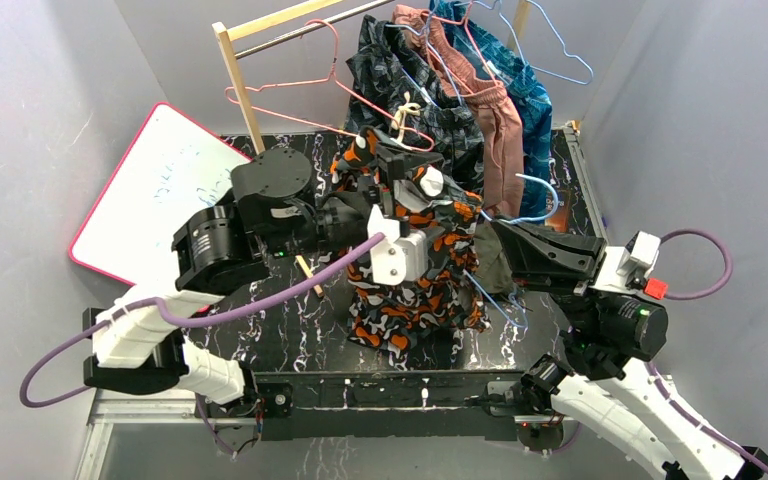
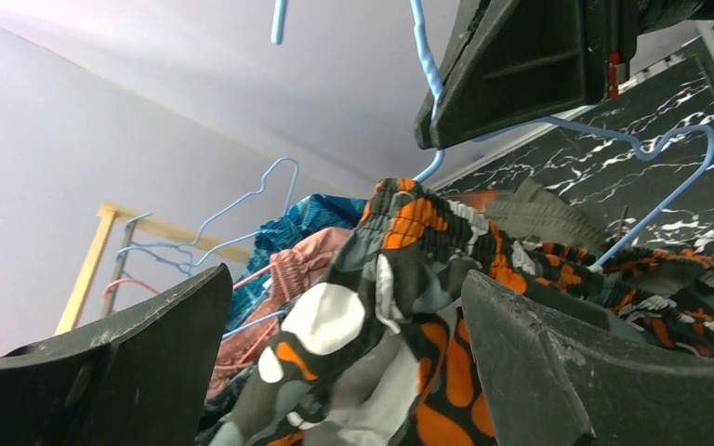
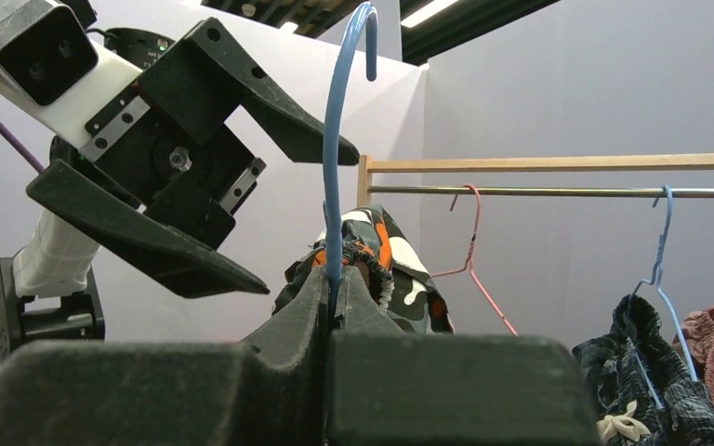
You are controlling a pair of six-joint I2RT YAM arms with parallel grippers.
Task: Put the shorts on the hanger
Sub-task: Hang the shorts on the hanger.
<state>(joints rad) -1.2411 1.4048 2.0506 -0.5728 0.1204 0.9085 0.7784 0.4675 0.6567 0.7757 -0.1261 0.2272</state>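
shorts [image 1: 410, 300] are blotchy orange, black, white and grey camo, hanger [image 3: 332, 186] is light blue, table [image 1: 290, 335] is black with white marble veins

Pink-framed whiteboard [image 1: 160, 190] leaning at the left wall. Wooden clothes rack [image 1: 238, 85] behind the black marbled bench [image 1: 290, 340] — its rail carries a bare pink wire hanger [image 3: 473, 232], dark patterned shorts [image 1: 400, 70] with a white drawstring [image 1: 407, 110], salmon shorts [image 1: 495, 110] and a teal garment [image 1: 535, 90].
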